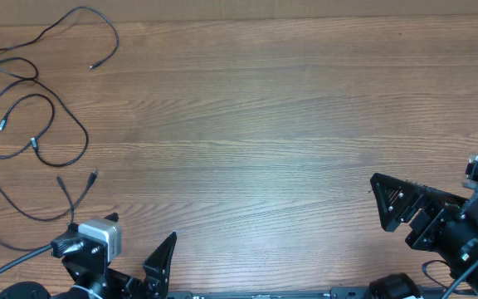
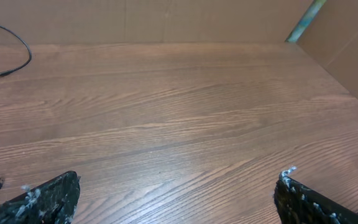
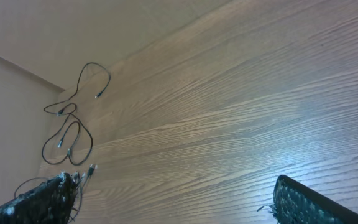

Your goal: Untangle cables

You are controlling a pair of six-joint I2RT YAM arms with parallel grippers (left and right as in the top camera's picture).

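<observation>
Thin black cables [image 1: 36, 91] lie in loose loops at the table's far-left corner.

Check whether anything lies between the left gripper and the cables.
Nothing visible does. The left gripper is open at the near edge of the tabletop. Only bare wood lies between it and the cables spread to its left, whose nearest plug ends sit close by.

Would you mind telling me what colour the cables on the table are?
Black. The cables lie on the wood-grain table, clearest in the overhead view.
</observation>
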